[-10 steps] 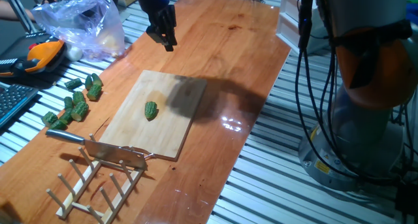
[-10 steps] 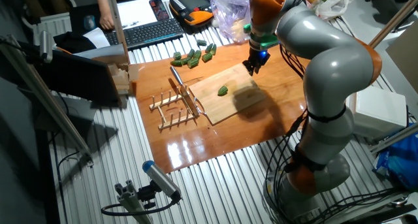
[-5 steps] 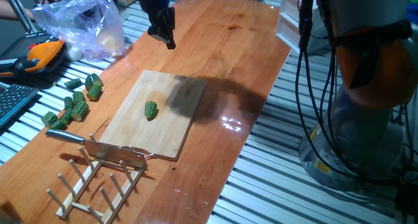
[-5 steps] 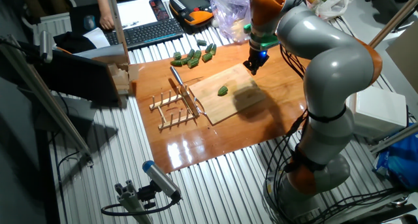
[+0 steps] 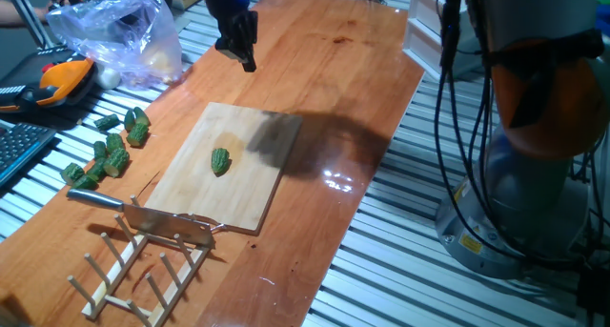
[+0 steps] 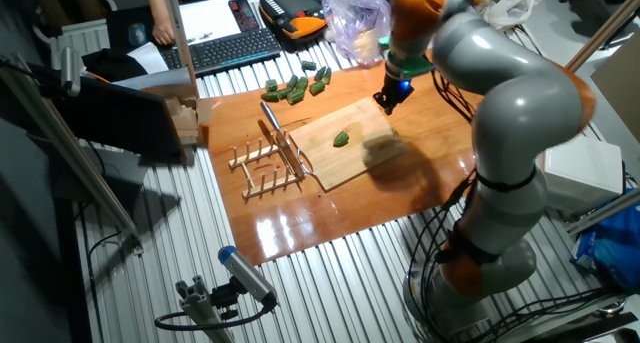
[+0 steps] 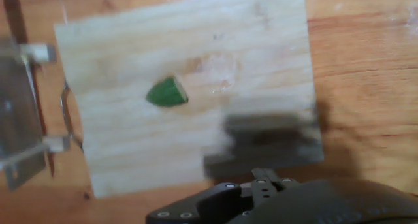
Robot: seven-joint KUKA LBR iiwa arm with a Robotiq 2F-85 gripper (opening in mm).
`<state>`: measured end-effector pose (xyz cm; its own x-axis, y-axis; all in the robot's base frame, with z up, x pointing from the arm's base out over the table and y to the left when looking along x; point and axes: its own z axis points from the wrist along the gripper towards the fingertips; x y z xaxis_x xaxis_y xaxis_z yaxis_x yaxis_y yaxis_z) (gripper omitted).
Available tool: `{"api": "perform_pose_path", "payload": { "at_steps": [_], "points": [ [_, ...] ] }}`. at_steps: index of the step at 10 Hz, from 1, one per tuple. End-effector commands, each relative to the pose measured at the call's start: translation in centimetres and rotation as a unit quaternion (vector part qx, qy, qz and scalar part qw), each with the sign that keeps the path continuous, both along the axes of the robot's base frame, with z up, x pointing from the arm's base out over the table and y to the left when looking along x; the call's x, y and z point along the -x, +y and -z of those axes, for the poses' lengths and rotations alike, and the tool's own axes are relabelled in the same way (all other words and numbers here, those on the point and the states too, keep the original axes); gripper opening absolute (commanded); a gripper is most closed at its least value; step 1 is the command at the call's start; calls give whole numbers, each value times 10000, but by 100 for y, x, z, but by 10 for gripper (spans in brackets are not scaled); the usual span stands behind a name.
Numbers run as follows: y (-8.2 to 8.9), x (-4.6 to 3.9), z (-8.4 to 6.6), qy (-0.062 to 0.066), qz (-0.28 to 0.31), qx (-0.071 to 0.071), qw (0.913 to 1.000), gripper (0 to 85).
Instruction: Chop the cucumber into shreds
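Observation:
The cucumber is one small dark green bumpy chunk lying near the middle of the wooden board. It also shows in the other fixed view and in the hand view. My gripper hangs in the air beyond the board's far edge, well above the table and apart from the cucumber. Its fingers taper to one tip and hold nothing. It shows in the other fixed view too. In the hand view only its dark body shows at the bottom edge. No shreds are in view.
A cleaver rests on a wooden peg rack at the board's near end. Several loose green chunks lie left of the board. A plastic bag and an orange device sit at the far left.
My gripper has stayed in the same place. The arm's elbow has swung a little in the other fixed view. The cucumber and cleaver have not moved.

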<state>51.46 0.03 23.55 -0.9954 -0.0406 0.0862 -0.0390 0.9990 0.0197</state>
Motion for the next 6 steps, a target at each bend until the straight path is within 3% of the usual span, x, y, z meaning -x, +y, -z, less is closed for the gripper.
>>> {"api": "perform_pose_path", "payload": {
  "at_steps": [1, 2, 4, 5, 6],
  "points": [
    [5, 2, -1, -8, -45, 41, 10000, 0],
    [5, 2, -1, 74, -214, 9, 9997, 0],
    [5, 2, -1, 386, -635, -233, 9970, 0],
    [5, 2, -1, 365, -676, -314, 9966, 0],
    [5, 2, -1, 182, -614, -189, 9978, 0]
  ]
}}
